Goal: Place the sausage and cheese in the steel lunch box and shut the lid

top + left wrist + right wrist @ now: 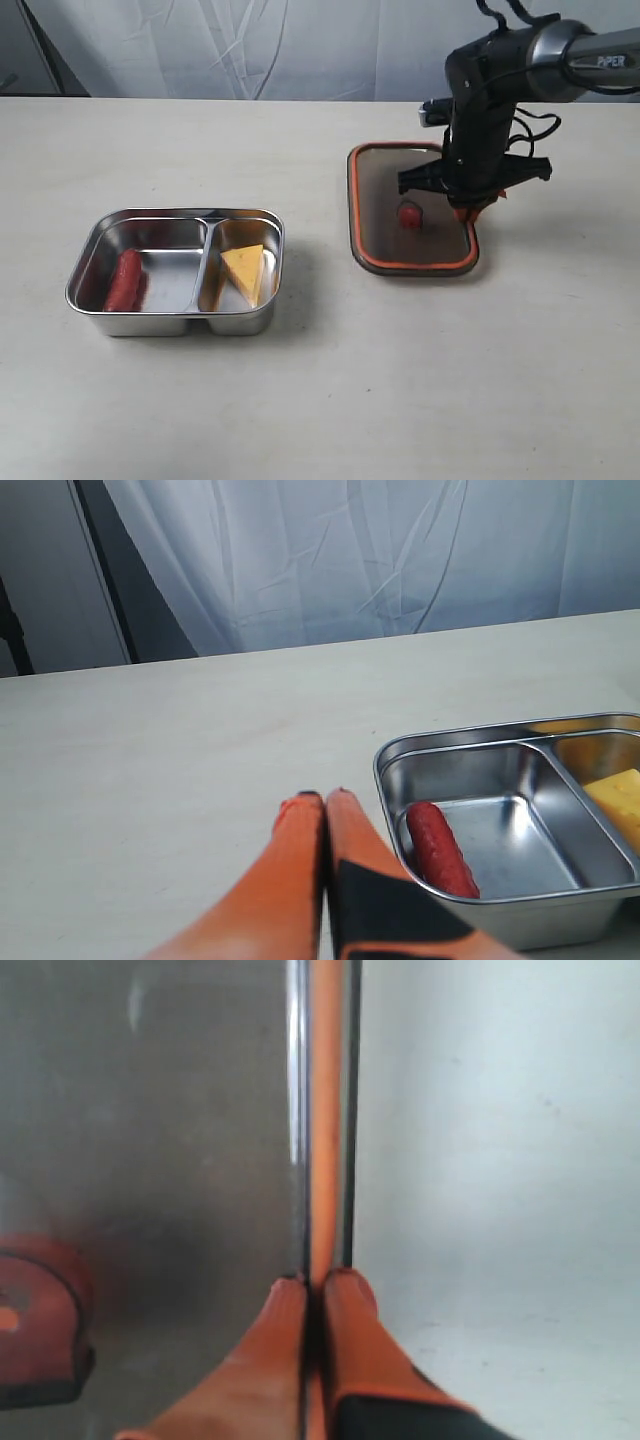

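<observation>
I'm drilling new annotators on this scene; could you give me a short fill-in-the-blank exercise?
1. The ___ lies in the steel lunch box, one compartment over from the cheese.
2. The lid lies on the ___, not on the box.
3. The right hand is shut on the ___'s orange rim.
Missing: sausage; table; lid.
</observation>
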